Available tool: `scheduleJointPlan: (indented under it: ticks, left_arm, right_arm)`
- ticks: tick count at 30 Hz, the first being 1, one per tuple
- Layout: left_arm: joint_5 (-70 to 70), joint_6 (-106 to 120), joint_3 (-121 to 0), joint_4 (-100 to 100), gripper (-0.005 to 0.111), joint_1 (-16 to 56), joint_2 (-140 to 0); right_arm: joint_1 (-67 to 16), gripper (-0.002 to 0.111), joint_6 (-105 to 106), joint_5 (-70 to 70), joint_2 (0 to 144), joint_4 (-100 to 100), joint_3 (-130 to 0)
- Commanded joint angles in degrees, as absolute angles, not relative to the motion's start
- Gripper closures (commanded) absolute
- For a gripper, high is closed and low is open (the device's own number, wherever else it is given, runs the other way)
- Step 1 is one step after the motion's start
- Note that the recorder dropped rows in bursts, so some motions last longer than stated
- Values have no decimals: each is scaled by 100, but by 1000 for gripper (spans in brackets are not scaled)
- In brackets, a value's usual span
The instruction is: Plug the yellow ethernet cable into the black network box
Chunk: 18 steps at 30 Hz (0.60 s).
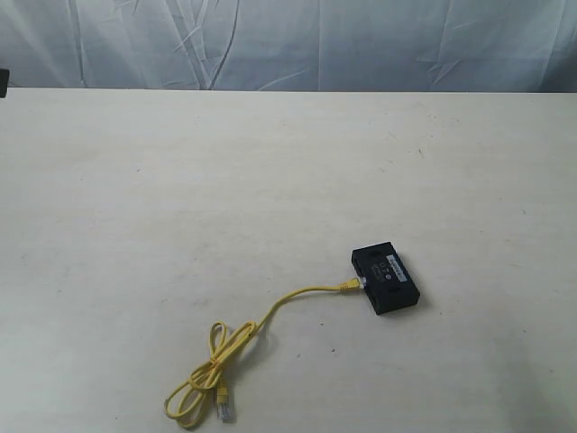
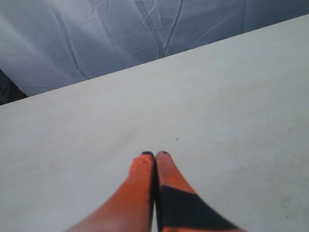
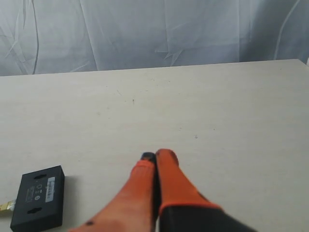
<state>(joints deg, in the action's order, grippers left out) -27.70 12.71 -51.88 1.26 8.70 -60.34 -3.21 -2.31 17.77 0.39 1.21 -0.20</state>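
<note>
Box lies flat on desk, right of centre in ext. view. Cable plug meets its side; can't tell if seated. Rest loops in a loose knot. Right wrist view cuts cable off. Left tool & right tool: pinched closed, empty.

Matt finishes throughout
The worktop is pale, matt, faintly scuffed; the black network box is dull plastic; the yellow ethernet cable is smooth-sheathed; the backdrop is wrinkled cloth.
</note>
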Motion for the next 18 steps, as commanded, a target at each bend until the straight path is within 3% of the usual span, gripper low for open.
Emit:
scheduleJointPlan:
  ticks: [1,9,18]
  left_arm:
    - [-2743,1256,-5168,78,107,859,-5949]
    - [-3257,1237,-4813,553,107,357,-4749]
    - [-3104,1237,-3112,638,107,73,-2865]
  right_arm:
    - [-350,109,-220,1741,0,117,0]
    - [-350,109,-225,1741,0,101,0]
    - [-350,109,-235,1741,0,100,0]
